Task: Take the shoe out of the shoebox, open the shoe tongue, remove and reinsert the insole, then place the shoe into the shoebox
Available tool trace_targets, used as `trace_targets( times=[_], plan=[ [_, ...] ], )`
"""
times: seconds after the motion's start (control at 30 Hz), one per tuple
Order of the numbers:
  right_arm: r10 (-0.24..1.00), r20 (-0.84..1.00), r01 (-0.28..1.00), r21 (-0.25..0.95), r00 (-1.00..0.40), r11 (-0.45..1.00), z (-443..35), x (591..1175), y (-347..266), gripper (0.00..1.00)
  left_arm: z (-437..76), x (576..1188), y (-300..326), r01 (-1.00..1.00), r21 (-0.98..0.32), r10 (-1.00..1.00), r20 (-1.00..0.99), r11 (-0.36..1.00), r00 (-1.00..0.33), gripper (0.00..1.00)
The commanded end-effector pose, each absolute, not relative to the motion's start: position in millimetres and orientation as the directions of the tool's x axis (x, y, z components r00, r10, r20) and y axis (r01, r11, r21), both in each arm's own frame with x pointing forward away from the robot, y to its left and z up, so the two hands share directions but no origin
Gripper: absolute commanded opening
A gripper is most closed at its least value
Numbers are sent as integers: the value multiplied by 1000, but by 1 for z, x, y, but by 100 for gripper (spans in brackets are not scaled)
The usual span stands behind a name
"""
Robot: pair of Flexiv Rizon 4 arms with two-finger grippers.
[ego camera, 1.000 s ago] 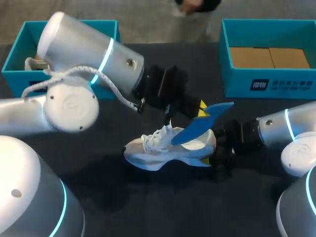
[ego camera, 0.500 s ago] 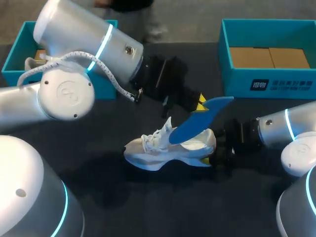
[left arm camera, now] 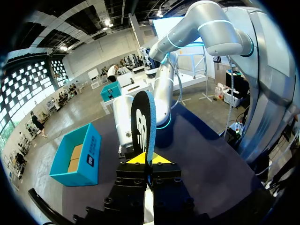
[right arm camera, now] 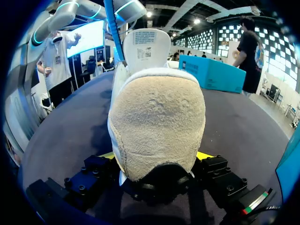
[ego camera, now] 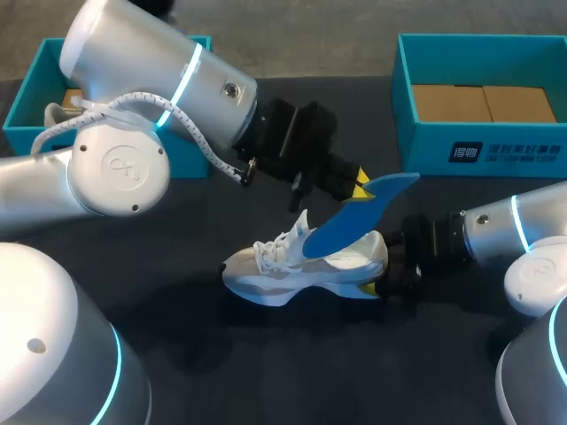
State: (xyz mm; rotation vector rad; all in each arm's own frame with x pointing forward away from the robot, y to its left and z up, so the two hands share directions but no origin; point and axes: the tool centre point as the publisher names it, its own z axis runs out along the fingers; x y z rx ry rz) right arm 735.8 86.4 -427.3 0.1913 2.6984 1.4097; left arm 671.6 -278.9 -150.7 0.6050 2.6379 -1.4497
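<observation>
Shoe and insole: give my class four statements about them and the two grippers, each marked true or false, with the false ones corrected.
1. The left gripper is shut on the blue insole. True.
2. The shoe hangs in the air. False: it stands on the table.
3. The right gripper holds the shoe by its heel. True.
4. The insole lies flat on the table. False: it is held up, slanting, with its lower end at the shoe's opening.
</observation>
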Motion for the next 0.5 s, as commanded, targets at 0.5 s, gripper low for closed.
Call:
trace_targets(
  times=[0.5],
  plan=[
    [154, -23, 71, 818, -988, 571, -427, 736, 87, 0, -109, 670, -295, 177, -866, 287, -40, 468, -957, 0]
  ],
)
